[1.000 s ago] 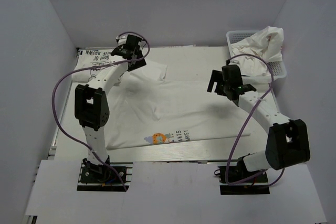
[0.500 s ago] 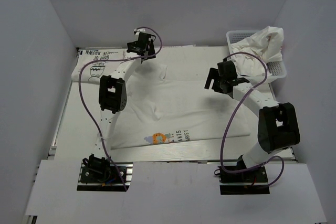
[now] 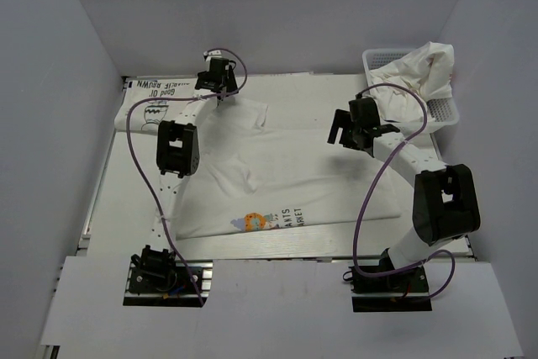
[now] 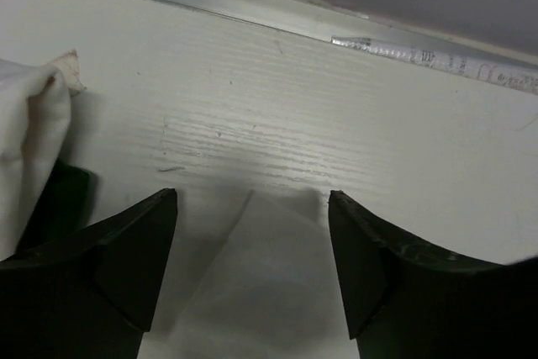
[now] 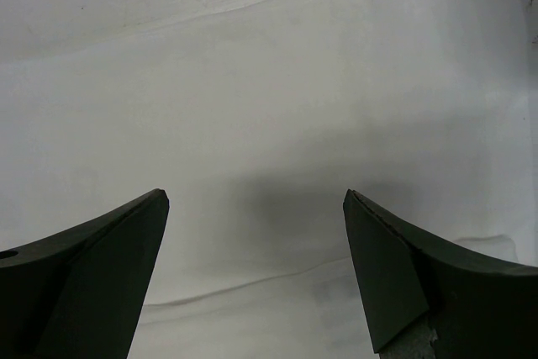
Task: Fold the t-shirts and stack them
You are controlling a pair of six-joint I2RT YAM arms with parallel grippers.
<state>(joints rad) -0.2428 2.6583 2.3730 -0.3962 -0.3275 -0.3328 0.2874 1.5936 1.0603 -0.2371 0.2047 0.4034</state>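
Shirt (image 3: 286, 170) lies spread flat across the table (image 3: 311, 90), print at the near edge. We see the left gripper (image 4: 252, 199) has swung out to the far edge, jaws apart but beginning to narrow over a cloth corner (image 4: 252, 279), probably the grab for the first fold. The right gripper (image 5: 255, 197) hovers wide apart above the shirt's right side.

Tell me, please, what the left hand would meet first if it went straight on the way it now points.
Probably the corner of the white t-shirt, which lies flat on the table just ahead of the open left hand. Depth is hard to judge.
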